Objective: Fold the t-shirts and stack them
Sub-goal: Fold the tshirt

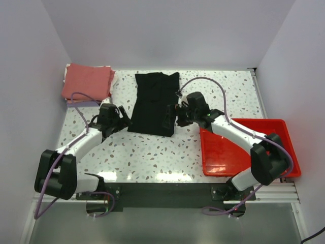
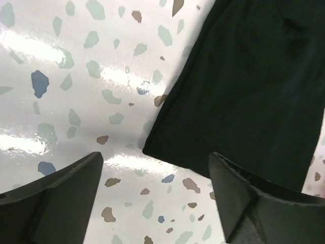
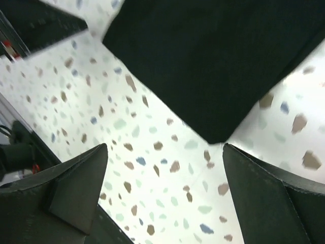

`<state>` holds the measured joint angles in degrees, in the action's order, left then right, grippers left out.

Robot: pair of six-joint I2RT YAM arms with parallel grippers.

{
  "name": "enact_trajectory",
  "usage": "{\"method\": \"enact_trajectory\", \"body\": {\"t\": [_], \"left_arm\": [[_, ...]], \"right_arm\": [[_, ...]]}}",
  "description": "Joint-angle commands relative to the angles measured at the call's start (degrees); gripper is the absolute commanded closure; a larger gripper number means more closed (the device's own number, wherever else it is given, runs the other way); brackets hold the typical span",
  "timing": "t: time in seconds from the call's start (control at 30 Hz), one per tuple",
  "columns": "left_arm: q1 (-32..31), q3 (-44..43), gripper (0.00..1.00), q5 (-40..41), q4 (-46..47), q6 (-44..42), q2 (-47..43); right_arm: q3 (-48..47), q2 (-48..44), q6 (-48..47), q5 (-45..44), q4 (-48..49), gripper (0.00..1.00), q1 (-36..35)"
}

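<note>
The black t-shirt (image 1: 154, 103) is lying folded mid-table (image 1: 152, 152). Only the top view is showing the red tray (image 1: 228, 152) and the pile of t-shirts (image 1: 89, 81), salmon-red on top. The wrist views are showing the black shirt's near corners lying under the wide, empty gaps of the left gripper (image 2: 156, 168) and the right gripper (image 3: 165, 152).

Black t-shirt (image 1: 152, 104), plain. Salmon-red t-shirt (image 1: 87, 81), plain. Tray (image 1: 228, 152): glossy red. Table (image 1: 147, 157): white, flecked blue, brown and grey-green. My left arm (image 1: 84, 144) is white with black joints; its cable (image 1: 36, 203) is lilac.
</note>
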<state>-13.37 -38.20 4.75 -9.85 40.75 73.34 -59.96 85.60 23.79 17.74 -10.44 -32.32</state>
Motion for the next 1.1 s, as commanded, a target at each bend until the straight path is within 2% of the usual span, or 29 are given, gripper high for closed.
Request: {"method": "enact_trajectory", "body": {"t": [0.0, 0.3, 0.53, 0.63, 0.7, 0.73, 0.77, 0.9, 1.07], "left_arm": [[0.62, -0.03, 0.14, -3.86, 4.47, -1.73, 3.98], [0.71, -0.39, 0.42, -9.32, 8.35, -1.38, 12.52], [0.71, -1.0, 0.61, -7.57, 8.97, -0.59, 16.92], [0.71, -1.8, 0.79, -7.65, 8.44, -0.94, 18.42], [0.62, -0.66, 0.87, -7.83, 8.7, -0.94, 17.89], [0.62, -0.04, 0.97, -8.09, 8.96, -0.85, 17.54], [0.62, 0.57, 1.0, -8.35, 8.97, -0.68, 16.58], [0.62, 5.57, 1.0, -9.68, 10.71, 0.38, 12.54], [0.45, 12.08, 1.0, -9.5, 11.34, 2.57, 4.19]], "right_arm": [[3.7, -2.54, 1.69, -5.17, -1.43, 0.01, -1.26], [8.02, -5.27, 2.14, -8.68, -3.62, 0.01, -1.35], [9.69, -5.71, 2.93, -8.07, -3.27, 0.01, -1.35], [10.39, -5.97, 3.19, -7.63, -2.93, 0.01, -1.26], [10.74, -5.54, 3.28, -7.37, -2.31, 0.01, -1.61], [10.75, -5.1, 2.76, -7.37, -2.22, 0.01, -2.05], [9.96, -4.66, 2.49, -8.67, -2.92, 0.01, -2.57], [6.88, -0.36, -0.58, -14.55, -5.55, 0.01, -6.7], [6.0, 2.72, -2.17, -14.84, -5.12, 0.03, -8.2]]}}
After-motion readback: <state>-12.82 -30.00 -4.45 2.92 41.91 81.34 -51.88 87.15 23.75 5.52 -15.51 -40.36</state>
